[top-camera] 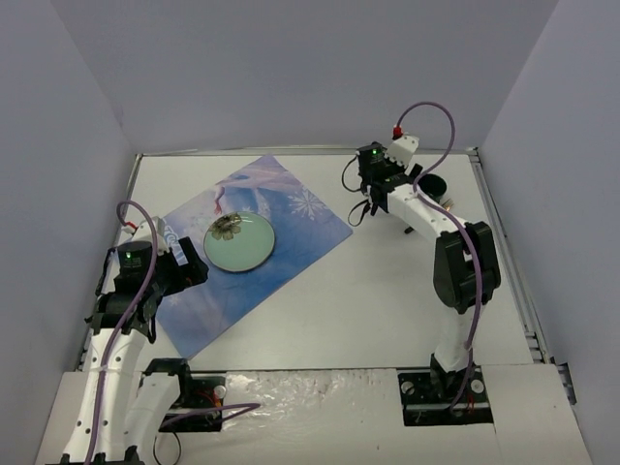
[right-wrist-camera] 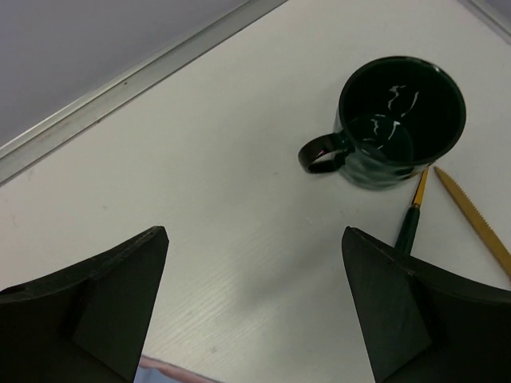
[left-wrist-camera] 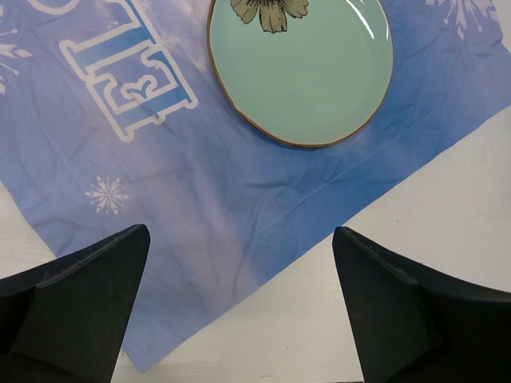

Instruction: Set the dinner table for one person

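Note:
The white dinner table (top-camera: 387,291) carries a blue snowflake placemat (top-camera: 291,218) with a pale green flowered plate (top-camera: 238,242) on it. My left gripper (top-camera: 191,268) hovers over the mat's near edge, open and empty; in its wrist view the gripper (left-wrist-camera: 241,233) spans the placemat (left-wrist-camera: 200,199) and bare table (left-wrist-camera: 415,263), with the plate (left-wrist-camera: 303,72) ahead. My right gripper (top-camera: 366,199) is open and empty over bare table beside the mat's right corner. In the right wrist view the gripper (right-wrist-camera: 255,232) faces a dark green mug (right-wrist-camera: 399,120).
Next to the mug lie a utensil with a green and gold handle (right-wrist-camera: 411,219) and a gold serrated knife (right-wrist-camera: 475,219). The mug (top-camera: 433,184) stands near the back right corner. A metal rim (right-wrist-camera: 144,72) and grey walls bound the table.

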`<move>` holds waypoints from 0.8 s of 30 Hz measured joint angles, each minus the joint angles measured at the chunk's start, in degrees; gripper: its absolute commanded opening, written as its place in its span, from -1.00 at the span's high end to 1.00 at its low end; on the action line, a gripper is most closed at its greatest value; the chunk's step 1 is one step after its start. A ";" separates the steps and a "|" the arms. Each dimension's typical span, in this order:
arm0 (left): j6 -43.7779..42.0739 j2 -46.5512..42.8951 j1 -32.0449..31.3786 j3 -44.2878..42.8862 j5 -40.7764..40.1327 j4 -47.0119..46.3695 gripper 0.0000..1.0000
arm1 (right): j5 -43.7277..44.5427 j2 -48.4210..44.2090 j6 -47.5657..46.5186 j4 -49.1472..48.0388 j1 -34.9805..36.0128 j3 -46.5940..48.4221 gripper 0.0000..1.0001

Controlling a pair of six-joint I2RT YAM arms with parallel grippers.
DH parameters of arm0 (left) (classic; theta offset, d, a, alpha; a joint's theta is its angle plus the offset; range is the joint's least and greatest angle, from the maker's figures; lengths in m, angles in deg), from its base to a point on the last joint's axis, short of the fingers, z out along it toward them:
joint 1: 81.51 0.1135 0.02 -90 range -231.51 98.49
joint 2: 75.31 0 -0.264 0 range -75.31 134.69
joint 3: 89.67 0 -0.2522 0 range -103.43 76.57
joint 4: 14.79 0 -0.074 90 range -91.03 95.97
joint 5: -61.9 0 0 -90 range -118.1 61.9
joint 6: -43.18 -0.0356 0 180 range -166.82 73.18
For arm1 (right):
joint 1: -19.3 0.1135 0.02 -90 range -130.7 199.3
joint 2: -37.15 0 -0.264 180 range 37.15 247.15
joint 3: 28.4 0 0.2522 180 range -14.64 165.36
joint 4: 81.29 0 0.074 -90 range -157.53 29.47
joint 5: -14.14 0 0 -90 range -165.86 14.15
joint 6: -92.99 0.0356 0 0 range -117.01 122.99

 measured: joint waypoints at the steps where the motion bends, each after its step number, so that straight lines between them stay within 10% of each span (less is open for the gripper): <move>1: 0.00 0.07 0.00 0.00 -0.07 0.00 -0.94 | 0.53 0.52 -0.83 0.20 -0.45 0.92 -0.70; 14: 0.02 0.45 0.00 0.00 -0.48 0.07 -0.94 | -9.72 8.27 -10.22 1.86 -14.36 9.25 -0.46; 24: 0.04 1.07 0.00 0.00 -0.89 0.14 -0.94 | -17.84 14.46 -13.37 3.40 -15.69 12.71 0.10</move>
